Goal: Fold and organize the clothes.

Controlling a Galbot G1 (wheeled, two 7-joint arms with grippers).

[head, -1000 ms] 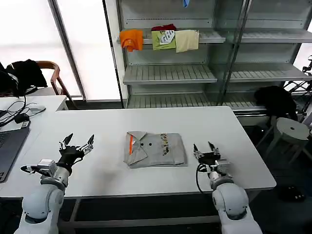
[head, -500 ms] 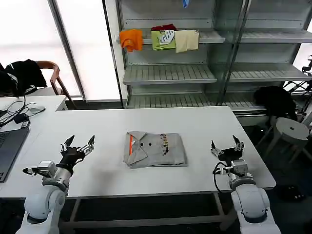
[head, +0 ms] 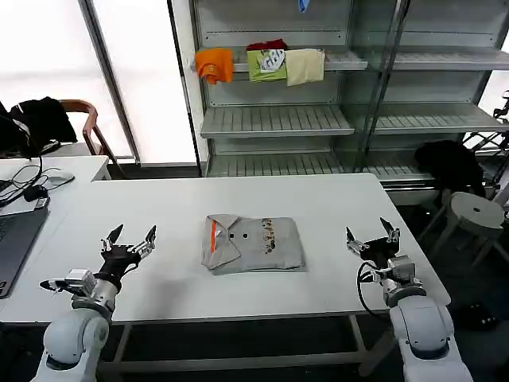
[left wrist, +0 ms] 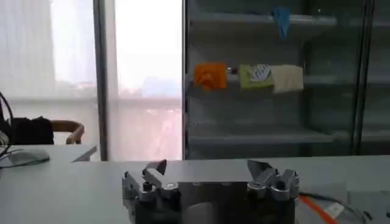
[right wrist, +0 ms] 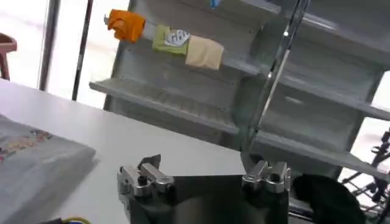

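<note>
A light grey collared shirt (head: 253, 243) lies folded into a neat rectangle at the middle of the white table (head: 334, 203), with an orange strip at the collar and a small coloured chest print; its edge (right wrist: 36, 159) also appears in the right wrist view. My left gripper (head: 129, 238) hovers open to the left of the shirt, well apart from it, nothing between its fingers (left wrist: 153, 171). To the shirt's right, near the table's right end, my right gripper (head: 372, 237) stands open and empty too, fingers (right wrist: 149, 165) spread.
Behind the table is a metal shelf rack (head: 278, 119) with orange, green and cream garments (head: 262, 64) on an upper shelf. A laptop (head: 12, 243) and cables lie on the left desk. A chair (head: 83, 131) stands far left, a stool (head: 475, 213) at right.
My right gripper has moved away from the shirt's right edge toward the table's right end. The left gripper has lowered slightly. The shirt has not moved.
</note>
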